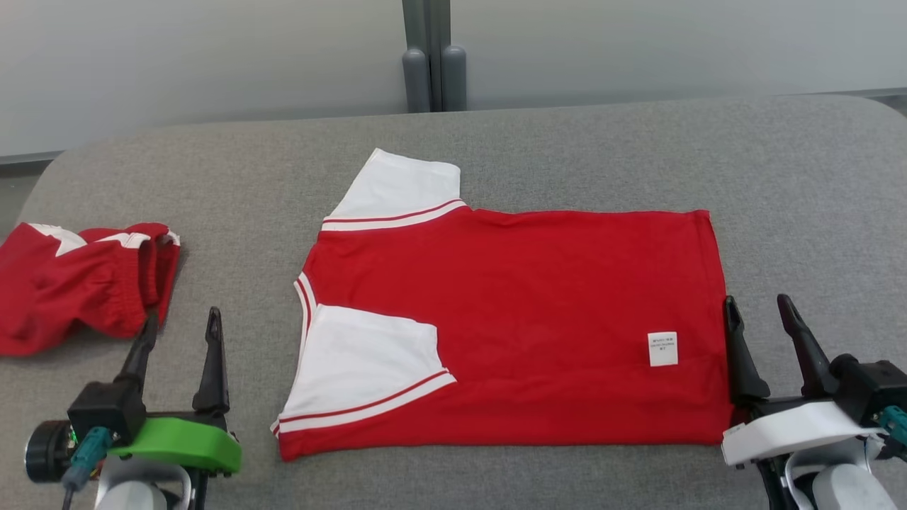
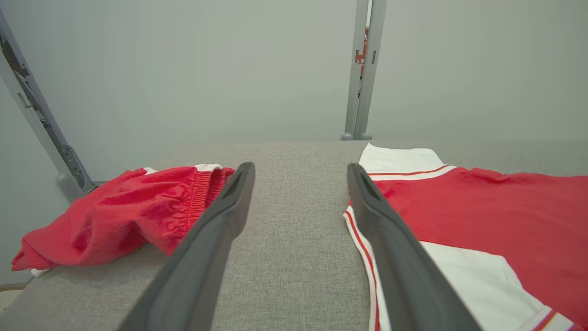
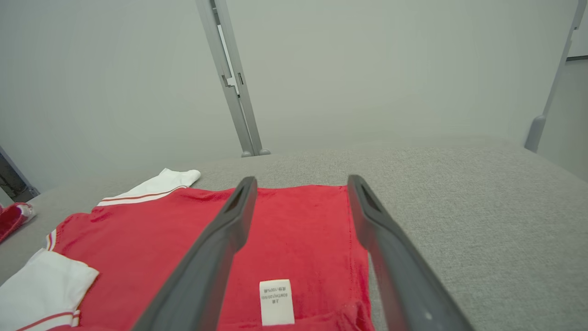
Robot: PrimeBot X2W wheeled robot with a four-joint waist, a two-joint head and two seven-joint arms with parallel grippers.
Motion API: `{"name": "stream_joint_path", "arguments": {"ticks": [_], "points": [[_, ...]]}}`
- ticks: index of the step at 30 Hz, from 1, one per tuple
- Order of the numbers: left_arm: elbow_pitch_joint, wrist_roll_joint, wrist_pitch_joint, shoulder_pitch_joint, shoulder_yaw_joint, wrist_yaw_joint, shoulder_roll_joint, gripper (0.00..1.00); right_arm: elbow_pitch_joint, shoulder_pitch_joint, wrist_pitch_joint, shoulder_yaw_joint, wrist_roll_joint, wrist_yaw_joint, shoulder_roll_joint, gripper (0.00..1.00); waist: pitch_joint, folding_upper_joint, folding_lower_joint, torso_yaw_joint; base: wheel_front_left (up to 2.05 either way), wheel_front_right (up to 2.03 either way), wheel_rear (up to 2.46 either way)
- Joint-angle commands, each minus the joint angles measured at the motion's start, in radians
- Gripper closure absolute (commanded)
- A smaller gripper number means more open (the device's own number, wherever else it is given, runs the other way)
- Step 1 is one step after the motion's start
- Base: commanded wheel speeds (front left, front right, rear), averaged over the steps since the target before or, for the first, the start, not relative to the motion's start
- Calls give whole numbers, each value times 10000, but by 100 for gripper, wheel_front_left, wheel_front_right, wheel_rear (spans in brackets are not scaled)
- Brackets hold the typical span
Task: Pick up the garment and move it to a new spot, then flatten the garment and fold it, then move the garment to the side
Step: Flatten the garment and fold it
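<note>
The garment (image 1: 524,304) is a red T-shirt with white sleeves, spread flat on the grey table, collar to the left, hem to the right. Its near sleeve is folded in over the body, and a small white label (image 1: 662,348) shows near the hem. My left gripper (image 1: 181,329) stands open at the lower left, apart from the shirt's collar side (image 2: 482,211), with bare table between its fingers. At the lower right my right gripper (image 1: 764,315) is open just off the hem edge; in its wrist view the hem (image 3: 298,230) lies between the fingers (image 3: 220,243).
Crumpled red shorts (image 1: 78,283) lie at the table's left edge, close to my left gripper (image 2: 301,184), and appear as red shorts (image 2: 124,211) in the left wrist view. A grey post (image 1: 432,64) stands behind the padded table (image 1: 567,142), before a pale wall.
</note>
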Motion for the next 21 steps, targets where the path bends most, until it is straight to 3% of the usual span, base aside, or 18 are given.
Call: {"name": "stream_joint_path", "arguments": {"ticks": [1,8,14,21], "points": [[72,30,-1,-369,-70,-56,166,0,112,-292,-47,-23,22,-18,-101,0,172,0,0,-65,0,0,0],[602,-214,37,-2369,-894,-67,926,0,815,-1929,458,-135,22,-18,-605,0,1050,0,0,-284,0,0,0],[1211,-826,529,-4788,-2554,-71,2033,0,1696,-3638,1365,-325,-266,-18,-742,0,2136,0,0,-598,0,0,0],[2062,-2421,1523,-7658,-4530,-73,3045,0,2632,-5472,2226,8,-718,-18,-681,0,3482,0,0,-1138,0,0,0]]}}
